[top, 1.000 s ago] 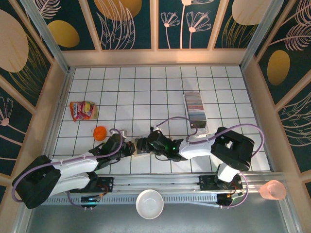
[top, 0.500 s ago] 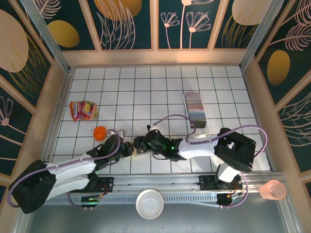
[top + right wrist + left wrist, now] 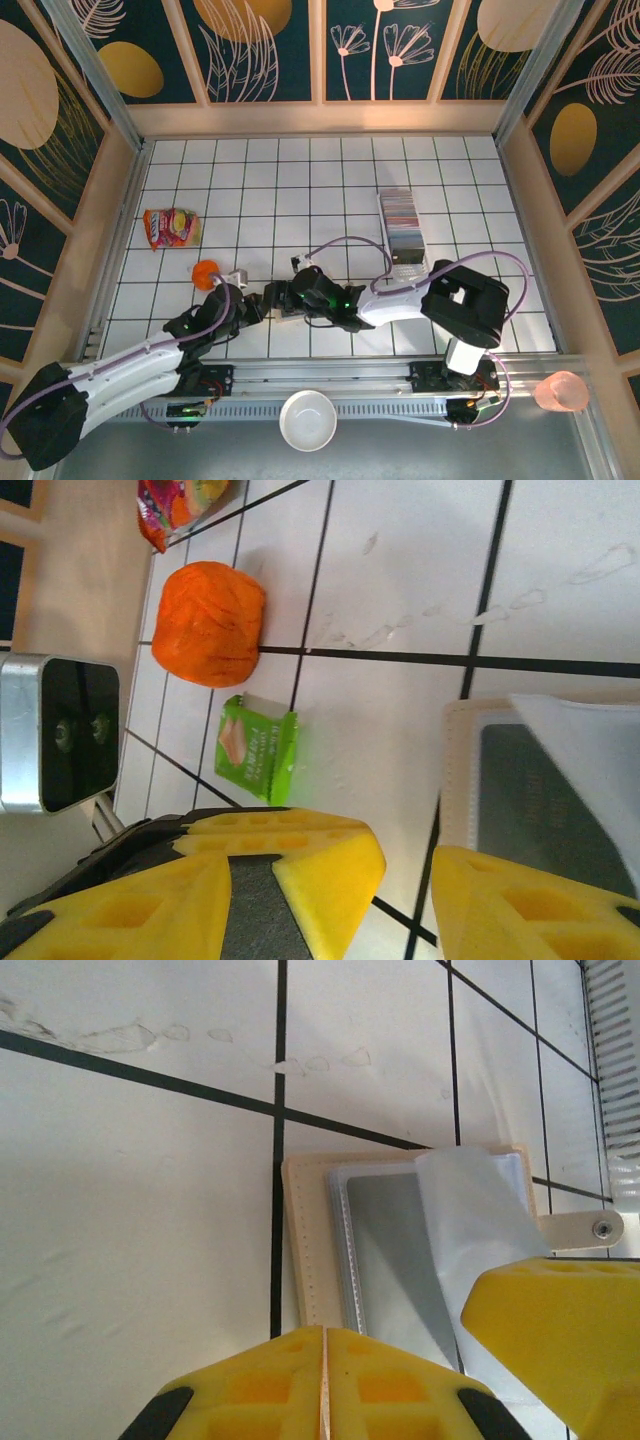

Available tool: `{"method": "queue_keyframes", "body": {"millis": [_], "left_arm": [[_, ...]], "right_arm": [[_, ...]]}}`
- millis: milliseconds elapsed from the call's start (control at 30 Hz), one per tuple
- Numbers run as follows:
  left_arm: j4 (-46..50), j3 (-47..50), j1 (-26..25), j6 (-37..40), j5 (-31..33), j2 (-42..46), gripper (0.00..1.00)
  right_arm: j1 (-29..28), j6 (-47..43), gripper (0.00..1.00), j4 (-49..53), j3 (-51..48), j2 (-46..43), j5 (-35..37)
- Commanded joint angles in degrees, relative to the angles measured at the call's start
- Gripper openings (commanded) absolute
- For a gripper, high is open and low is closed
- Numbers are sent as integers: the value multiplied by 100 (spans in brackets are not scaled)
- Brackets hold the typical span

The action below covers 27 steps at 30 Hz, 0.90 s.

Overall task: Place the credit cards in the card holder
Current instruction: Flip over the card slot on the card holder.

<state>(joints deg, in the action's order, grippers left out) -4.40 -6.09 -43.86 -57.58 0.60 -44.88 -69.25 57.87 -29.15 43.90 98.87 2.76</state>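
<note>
Now left fingers (image 3: 270, 1375) are pressed together, empty, just beside the open card holder (image 3: 305, 1250) on the desk (image 3: 140, 1210). Right fingers (image 3: 300, 865) are spread partway, one over its clear sleeve. Credit cards (image 3: 402, 222) sit close together in a tray (image 3: 412, 264).

A white tabletop (image 3: 330, 170), ruled by thin black lines into a grid of squares, is spread across the middle of the top view. It is enclosed at the top, left and right by a pale wooden border (image 3: 320, 118). Above the border, dark teal wall panels (image 3: 275, 50) are set, painted with cream line-drawn leaves and flowers and mustard-gold ovals. The panels are divided by light wooden strips, and bare metal posts (image 3: 95, 70) are placed at the upper left and upper right. Along the lower edge a metal rail (image 3: 330, 372) is mounted, with a grey surface (image 3: 400, 450) below it. The scene is evenly lit. In the left wrist view, faint smudges (image 3: 120, 1035) are seen on the glossy white surface at the upper left.
</note>
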Motion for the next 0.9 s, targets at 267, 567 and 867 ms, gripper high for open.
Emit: {"method": "queue_keyframes", "body": {"millis": [267, 567, 867], "left_arm": [[1495, -151, -35, -433, 904, 1235, 13], [1110, -495, -35, -122, 603, 766, 32], [29, -671, -35, 198, 225, -263, 50]], "right_arm": [[30, -1162, 58, -504, 1335, 71, -479], [1073, -5439, 61, 1803, 1079, -2301, -209], [3490, -12018, 89, 5862, 1007, -4213, -794]]}}
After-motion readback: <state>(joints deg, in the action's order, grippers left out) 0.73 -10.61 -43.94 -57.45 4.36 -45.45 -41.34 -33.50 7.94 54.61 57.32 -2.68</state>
